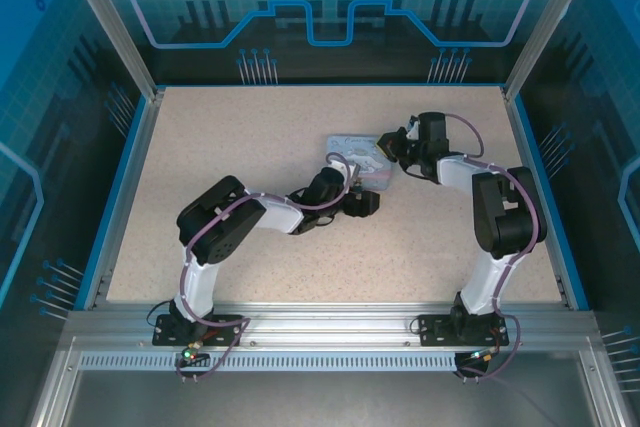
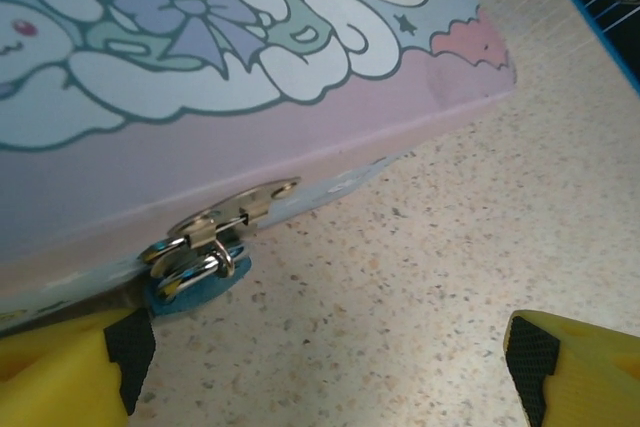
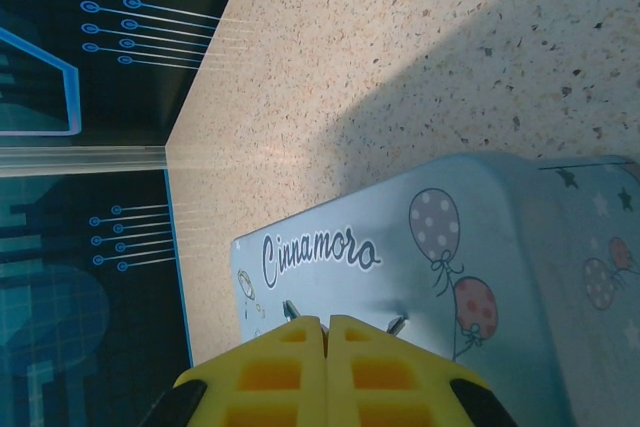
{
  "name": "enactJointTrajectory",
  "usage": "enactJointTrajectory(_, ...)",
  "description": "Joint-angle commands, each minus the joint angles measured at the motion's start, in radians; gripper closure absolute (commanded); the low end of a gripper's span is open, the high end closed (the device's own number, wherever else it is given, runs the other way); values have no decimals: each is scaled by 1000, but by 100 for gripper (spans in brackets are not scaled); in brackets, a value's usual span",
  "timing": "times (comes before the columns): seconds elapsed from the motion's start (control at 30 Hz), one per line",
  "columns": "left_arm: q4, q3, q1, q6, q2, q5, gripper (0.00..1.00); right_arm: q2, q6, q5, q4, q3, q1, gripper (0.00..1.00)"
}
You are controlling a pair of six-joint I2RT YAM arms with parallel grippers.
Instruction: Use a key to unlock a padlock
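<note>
While padlock [image 2: 195, 282] hangs half-hidden under hasp [image 2: 240, 209], left pincer [image 2: 325, 357] gapes empty; right pincer [image 3: 325, 325] closed.

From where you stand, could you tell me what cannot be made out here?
Keyhole of the padlock, left wrist view: hidden under the hasp and tin edge.
Whether the right gripper holds the key, right wrist view: its shut fingers cover any gap.
Top view: padlock detail too small.

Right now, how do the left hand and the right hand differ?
The left hand is open, fingers wide apart; the right hand is shut, fingers together. The left hand faces the padlock on the tin's clasp; the right hand faces the tin's lettered side. Both have yellow fingers and sit close to the tin.
</note>
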Motion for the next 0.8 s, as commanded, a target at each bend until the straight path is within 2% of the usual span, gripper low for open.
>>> enactJointTrajectory(0.0,-113,40,-8,78,18,-103,8,28,14,34,-52,-48,13,100)
enactJointTrajectory(0.13,-133,60,-16,100,39,-186,7,27,19,35,-47,-54,16,100)
enactJointTrajectory(0.3,-151,109,-19,111,76,-191,6,27,16,36,-51,-52,18,100)
enactJointTrajectory(0.4,-140,141,-19,114,91,-129,6,28,16,38,-53,-54,20,100)
enactJointTrajectory(0.5,-87,141,-18,105,86,-20,5,26,16,39,-57,-55,22,100)
enactJointTrajectory(0.6,-20,136,-10,46,72,86,5,29,14,42,-59,-56,22,100)
enactJointTrajectory(0.77,56,131,11,-45,60,176,5,35,15,42,-57,-56,24,100)
